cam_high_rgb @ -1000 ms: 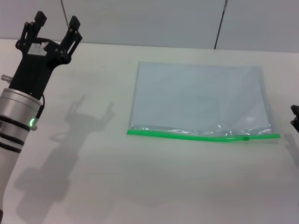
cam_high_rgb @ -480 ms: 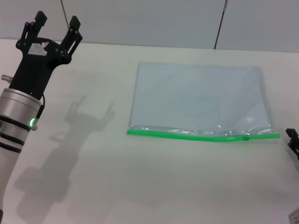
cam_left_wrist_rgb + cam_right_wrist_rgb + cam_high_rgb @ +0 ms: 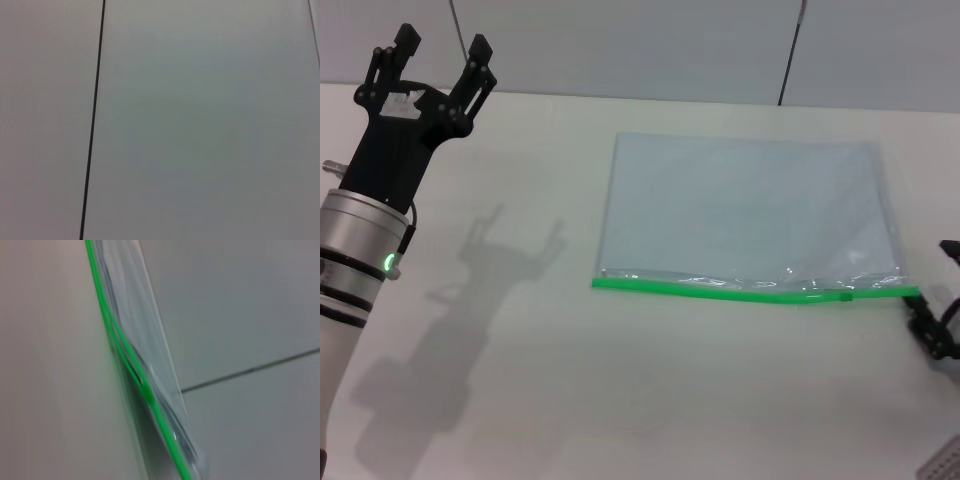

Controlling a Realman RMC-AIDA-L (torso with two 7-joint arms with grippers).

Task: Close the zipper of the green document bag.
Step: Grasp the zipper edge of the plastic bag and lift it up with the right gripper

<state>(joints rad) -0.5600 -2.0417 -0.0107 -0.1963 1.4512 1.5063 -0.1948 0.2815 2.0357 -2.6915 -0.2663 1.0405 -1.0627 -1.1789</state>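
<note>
On the desk, toward its right half, the green document bag lies flat with its zipper along the edge nearest the robot. The pouch looks thin, light and slippery, likely to slide or buckle if the slider is pulled without something pinning the bag. The small slider tab sits near the right end of the strip, and to its left the two lips appear parted, though the gap is faint. That tab is the place to pinch; it is tiny and lies low against the desk.

The right gripper is just beside the strip's right end, mostly cut off at the frame edge, but its jaws are spread wide. The left gripper hangs raised well to the left, jaws wide apart and holding nothing. Nothing else lies near the bag.
</note>
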